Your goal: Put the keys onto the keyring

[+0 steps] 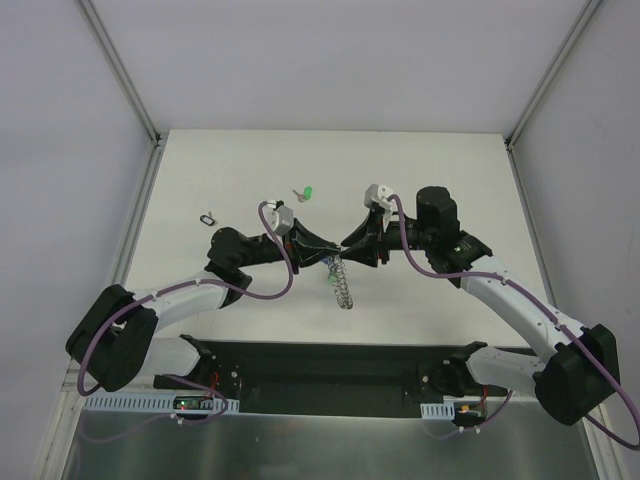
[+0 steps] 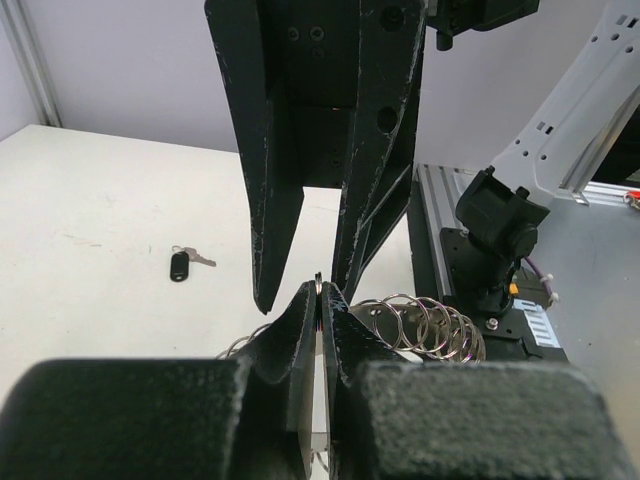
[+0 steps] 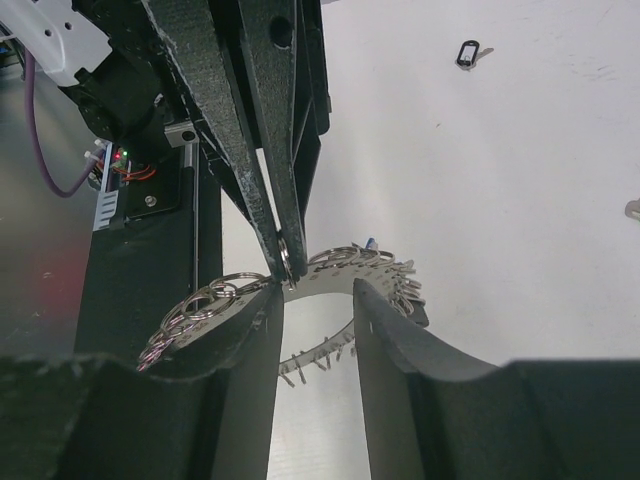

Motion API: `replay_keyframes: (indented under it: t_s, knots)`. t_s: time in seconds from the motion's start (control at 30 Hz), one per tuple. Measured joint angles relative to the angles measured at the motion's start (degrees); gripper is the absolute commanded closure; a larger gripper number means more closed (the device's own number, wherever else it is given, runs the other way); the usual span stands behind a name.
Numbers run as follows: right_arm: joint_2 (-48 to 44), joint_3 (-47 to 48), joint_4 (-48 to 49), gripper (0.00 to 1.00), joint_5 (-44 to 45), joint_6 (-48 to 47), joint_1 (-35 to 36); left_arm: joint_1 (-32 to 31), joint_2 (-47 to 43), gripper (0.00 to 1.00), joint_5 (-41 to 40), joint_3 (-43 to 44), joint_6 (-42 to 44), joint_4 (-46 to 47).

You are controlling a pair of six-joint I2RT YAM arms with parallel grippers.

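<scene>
Two black robot hands meet tip to tip above the middle of the white table [image 1: 450, 180]. The left hand [image 2: 318, 295] is closed, its fingertips pinching the thin wire of the large silver-grey metal keyring [image 3: 335, 268], whose coiled, ribbed stretch [image 2: 425, 325] sags off to one side. From above, the keyring hangs below the two hands, clear of the table. The right hand [image 3: 318, 300] comes in from the opposite side with its fingers apart. They straddle the left hand's tips and the ring's arc, and one finger [image 3: 255, 330] rests against the coil. I see no grip by it. Small silver pieces [image 3: 318, 358] dangle from the ring's lower arc, too fine to make out.

A tiny silver key with a green plastic head [image 1: 308, 192] lies flat on the table beyond the hands, well apart from the ring. A small black loop-shaped piece [image 1: 208, 216] lies further to the left, also untouched.
</scene>
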Motion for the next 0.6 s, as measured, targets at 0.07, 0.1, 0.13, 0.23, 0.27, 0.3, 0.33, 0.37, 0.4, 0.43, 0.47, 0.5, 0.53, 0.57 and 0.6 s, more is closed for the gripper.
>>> replay_keyframes:
  t_s: [0.07,0.1,0.13,0.23,0.27,0.3,0.33,0.37,0.4,0.43,0.47,0.5,0.53,0.57,0.6]
  knots:
    - [0.00,0.00,-0.02,0.67,-0.28,0.02,-0.02,0.00,0.31,1.00,0.20,0.15,-0.42,0.11]
    - [0.00,0.00,-0.02,0.68,-0.39,0.02,-0.02,0.00,0.48,1.00,0.37,0.31,-0.55,0.26]
    - [0.00,0.00,-0.02,0.69,-0.57,0.02,0.00,0.02,0.63,1.00,0.55,0.42,-0.63,0.35]
    - [0.00,0.00,-0.02,0.83,-0.81,0.04,0.00,0.33,0.90,1.00,0.72,0.57,-0.74,0.42]
    - [0.00,0.00,0.00,0.86,-0.90,0.09,0.00,0.35,0.92,1.00,0.72,0.61,-0.76,0.42]
    - [0.00,0.02,-0.04,0.89,-1.29,0.13,0.00,0.35,0.94,1.00,0.70,0.63,-0.74,0.44]
    - [0.00,0.07,-0.07,0.94,-1.68,0.17,0.04,0.37,1.01,0.99,0.70,0.66,-0.76,0.46]
    - [0.00,0.09,-0.09,0.96,-1.79,0.13,0.04,0.37,1.11,0.99,0.70,0.66,-0.76,0.50]
    - [0.00,0.09,-0.20,0.99,-1.97,0.17,0.07,0.37,1.27,0.99,0.70,0.70,-0.76,0.57]
    - [0.00,0.09,-0.28,0.99,-2.01,0.15,0.04,0.37,1.51,0.98,0.72,0.76,-0.79,0.83]
    - [0.00,0.09,-0.39,0.99,-1.95,0.13,0.02,0.37,1.66,0.97,0.70,0.79,-0.79,0.90]
    - [0.00,0.09,-0.52,0.99,-1.84,0.13,0.00,0.37,1.79,0.96,0.76,0.85,-0.79,0.92]
    - [0.00,0.09,-0.57,0.99,-1.73,0.11,0.00,0.37,1.86,0.92,0.83,0.85,-0.79,1.01]
    - [0.00,0.09,-0.61,0.99,-1.66,0.11,0.00,0.37,1.88,0.89,0.83,0.85,-0.74,1.05]
    - [0.00,0.09,-0.68,0.99,-1.62,0.09,0.00,0.37,1.88,0.86,0.87,0.85,-0.61,1.09]
